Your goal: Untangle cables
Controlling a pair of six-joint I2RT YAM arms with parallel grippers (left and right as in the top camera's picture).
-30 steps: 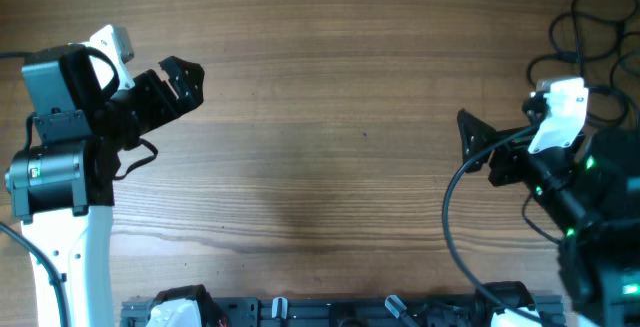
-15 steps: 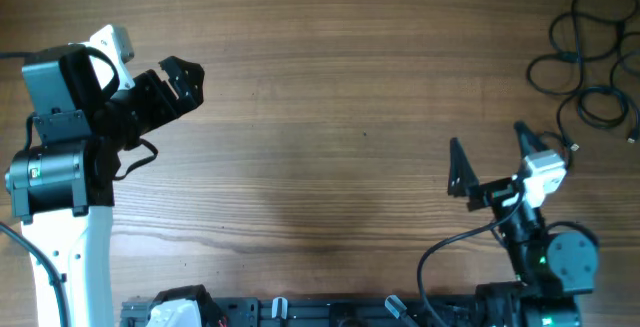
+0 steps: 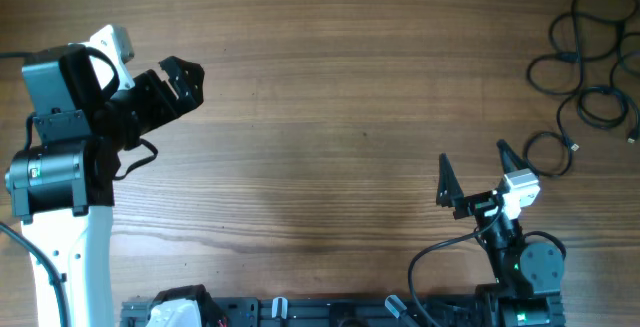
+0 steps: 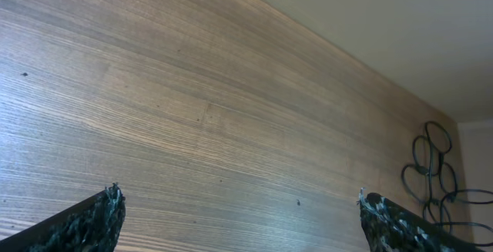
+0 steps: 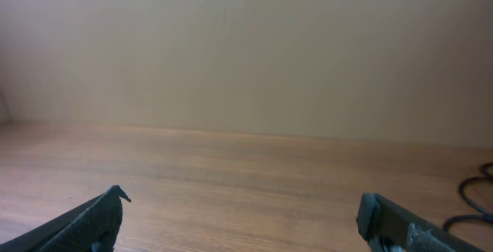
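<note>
Only the overhead view showed the whole cables (image 3: 590, 52), looped at the table's (image 3: 330, 117) far right corner, while the right wrist view caught one strand. The right gripper (image 3: 472, 159) stood spread near the loops. The left gripper (image 3: 188, 79), also spread, was well apart from them.

Two grippers show: the left gripper (image 3: 183, 67) and the right gripper (image 3: 472, 154). One cluster of looped black cables (image 3: 583, 62) lies far right; its separate cords cannot be counted.
</note>
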